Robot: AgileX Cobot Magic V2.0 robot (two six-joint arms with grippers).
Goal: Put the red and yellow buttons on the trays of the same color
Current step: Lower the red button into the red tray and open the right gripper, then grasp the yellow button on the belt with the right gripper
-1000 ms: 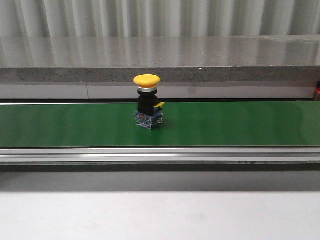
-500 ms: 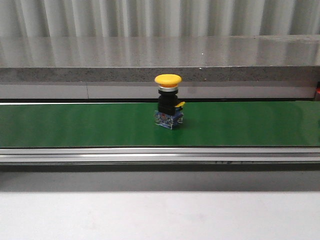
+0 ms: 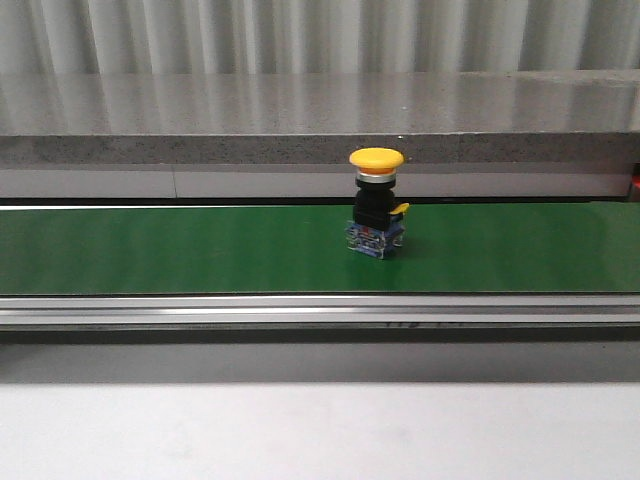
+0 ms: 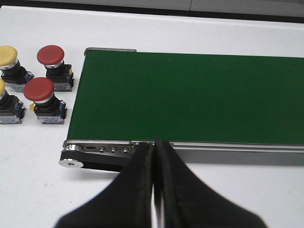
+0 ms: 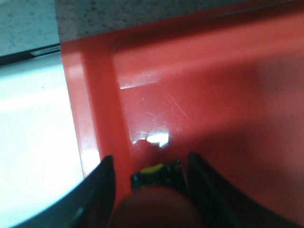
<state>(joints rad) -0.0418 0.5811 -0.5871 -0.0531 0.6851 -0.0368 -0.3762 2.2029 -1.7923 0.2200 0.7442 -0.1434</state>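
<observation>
Front view shows the long green conveyor belt (image 3: pixel 200 250) running across the scene, with a grey stone ledge (image 3: pixel 300 125) behind it and a metal rail along its near edge. One yellow button (image 3: pixel 377 204) stands upright on the belt, a little right of centre, its yellow cap on top and its black body on a clear and blue base touching the belt. No arm appears in this view.

From the left wrist camera, the same belt's end (image 4: pixel 190 95) fills most of the picture, resting on a white table (image 4: pixel 38 190). Just beside that end of the belt, on the table, stand four more buttons close together: two red buttons (image 4: pixel 40 90) upright, one beyond the other, and two yellow-capped buttons (image 4: pixel 7 54) past them at the picture's edge, partly cut off. The left gripper (image 4: pixel 154 185) hangs over the belt's near rail with its two dark fingers pressed together, nothing between them.

Seen by the right wrist camera, the red tray (image 5: pixel 199 95) lies below, its raised rim next to the white table. The right gripper (image 5: pixel 152 185) has its fingers set apart around a red button (image 5: pixel 154 206), whose red cap sits between them, very blurred; whether the fingers actually press it I cannot tell.
</observation>
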